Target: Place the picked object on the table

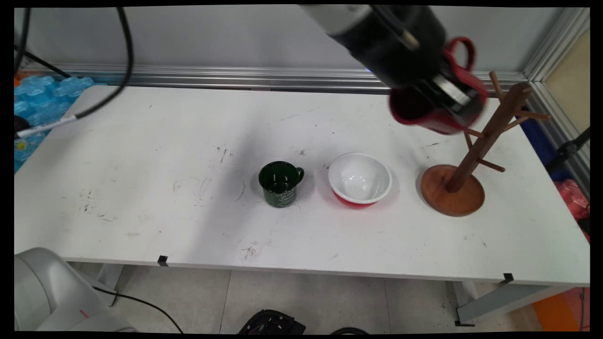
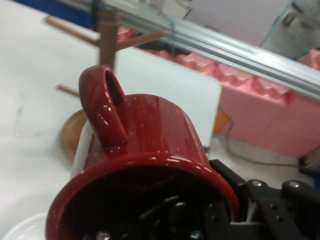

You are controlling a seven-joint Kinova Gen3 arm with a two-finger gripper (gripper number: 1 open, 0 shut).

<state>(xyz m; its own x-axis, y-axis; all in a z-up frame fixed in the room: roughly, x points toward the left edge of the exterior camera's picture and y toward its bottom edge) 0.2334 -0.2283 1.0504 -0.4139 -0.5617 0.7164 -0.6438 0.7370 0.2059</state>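
Main view — end effector [image 1: 447, 101] gripping red mug [image 1: 435, 117], wooden rack [image 1: 485, 136] beside

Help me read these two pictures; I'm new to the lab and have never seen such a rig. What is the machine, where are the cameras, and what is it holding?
It is a robot arm ending in a black two-finger gripper. The wide picture comes from a fixed camera above the white table; the close one from a camera on the hand. The gripper holds a red mug in the air, tilted, beside a wooden mug tree. On the table stand a dark green mug and, to its right, a bowl, white inside and red outside.
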